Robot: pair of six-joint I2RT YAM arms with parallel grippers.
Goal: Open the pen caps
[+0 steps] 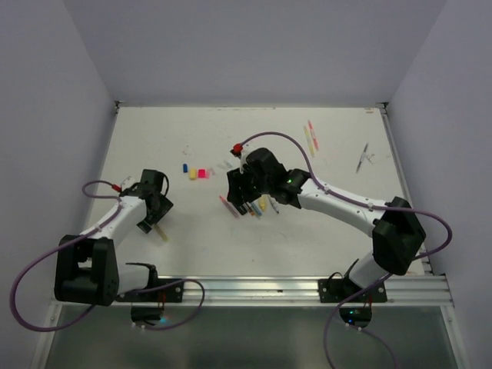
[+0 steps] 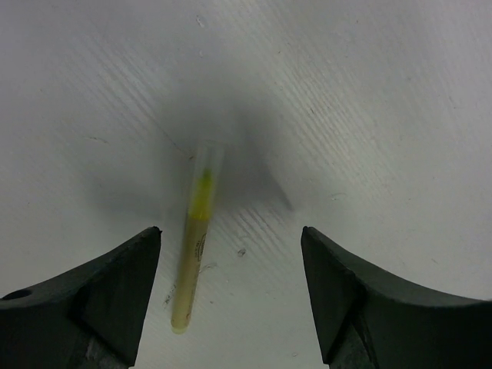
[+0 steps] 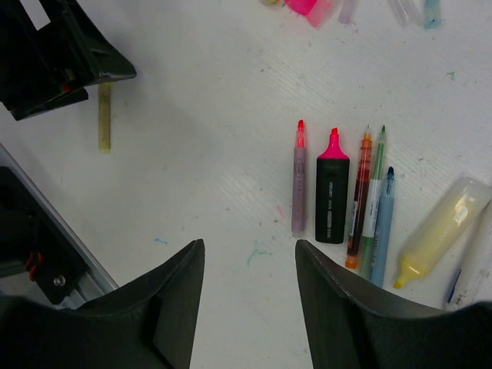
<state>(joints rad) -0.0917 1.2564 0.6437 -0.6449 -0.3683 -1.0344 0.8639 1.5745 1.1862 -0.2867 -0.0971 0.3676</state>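
A slim yellow pen (image 2: pixel 192 261) lies flat on the table, its far end under a pale clear cap (image 2: pixel 207 157). My left gripper (image 2: pixel 231 238) hangs open above it, with the pen nearer the left finger and touching neither. In the top view that pen (image 1: pixel 161 233) lies just below the left gripper (image 1: pixel 152 219). Loose pen caps sit mid-table: blue (image 1: pixel 185 167), yellow (image 1: pixel 192 174) and pink (image 1: pixel 202 173). My right gripper (image 3: pixel 250 250) is open over bare table. Beside it lie uncapped pens: a pink-tipped grey one (image 3: pixel 298 184), a black-and-pink highlighter (image 3: pixel 332 196), orange (image 3: pixel 358 207), blue (image 3: pixel 383 223) and a yellow highlighter (image 3: pixel 442 231).
Two more pens (image 1: pixel 310 137) lie near the back of the table and a grey pen (image 1: pixel 363 157) lies at the back right. The table's metal front rail (image 1: pixel 254 288) runs between the arm bases. The left gripper's black body (image 3: pixel 61 54) shows in the right wrist view.
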